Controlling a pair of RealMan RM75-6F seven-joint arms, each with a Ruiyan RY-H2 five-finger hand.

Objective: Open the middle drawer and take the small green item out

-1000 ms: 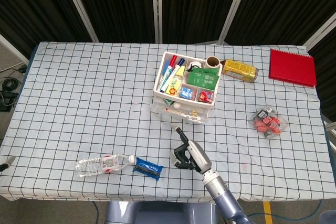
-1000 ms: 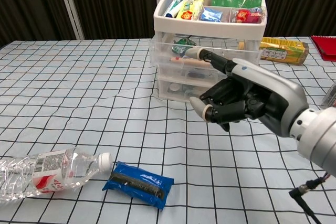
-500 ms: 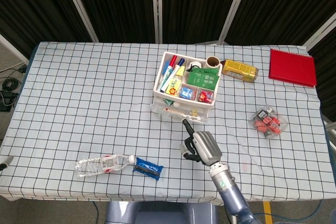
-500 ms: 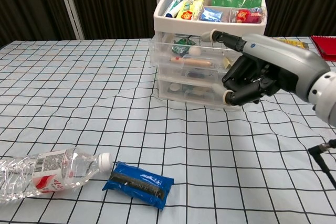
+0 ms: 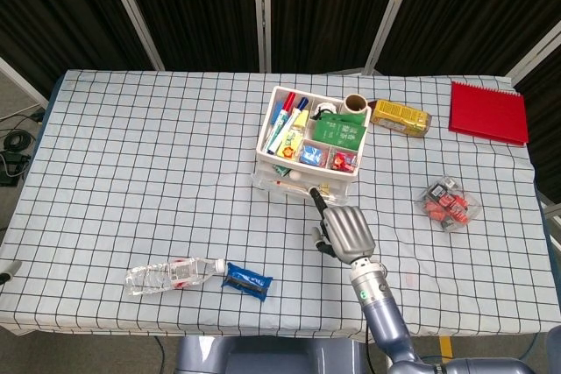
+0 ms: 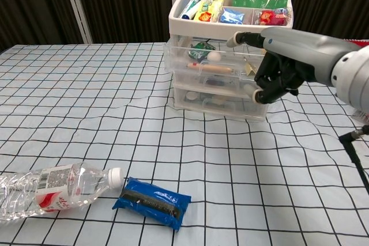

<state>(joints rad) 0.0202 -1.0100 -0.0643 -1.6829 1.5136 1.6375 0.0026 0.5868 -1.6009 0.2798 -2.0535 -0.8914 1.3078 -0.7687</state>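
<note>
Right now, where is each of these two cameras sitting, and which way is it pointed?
Head view: high up, looking down on the checked tablecloth; the right hand shows.
Chest view: low, facing the clear plastic drawer unit front-on; the right hand shows.
Both share the drawer unit, the hand, the crushed clear plastic bottle and the blue snack packet.

Right hand (image 6: 283, 64) at drawer unit (image 6: 216, 79), fingers (image 6: 262, 91) curled, empty

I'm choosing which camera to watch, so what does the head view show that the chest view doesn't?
Only the head view shows the red notebook whole and the clear pack of red items. Only the chest view shows the drawer fronts, with a green item behind the clear plastic. Both show the right hand at the drawer unit, the water bottle and the blue packet.
</note>
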